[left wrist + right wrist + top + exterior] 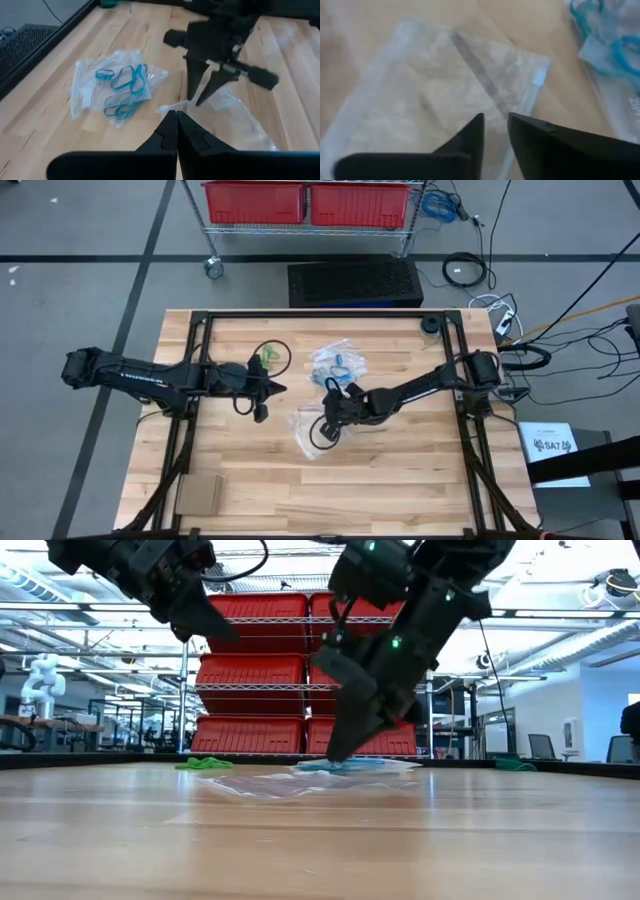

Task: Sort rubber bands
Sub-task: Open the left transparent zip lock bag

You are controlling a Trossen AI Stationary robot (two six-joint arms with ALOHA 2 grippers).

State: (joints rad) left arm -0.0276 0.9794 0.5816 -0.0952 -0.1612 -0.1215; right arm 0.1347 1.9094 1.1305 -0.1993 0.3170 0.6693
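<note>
The right gripper [496, 131], fingers a little apart, should pinch the empty bag [435, 80] just under its tips gently, while blue rubber bands [121, 86] wait in another bag beside it.

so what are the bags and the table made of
Bags: thin clear plastic film, glossy and crinkled; the blue bands and the wood show through. One has what looks like a zip strip.
Table: light wooden planks, visible grain and seams, with a smooth, likely sealed finish.
</note>
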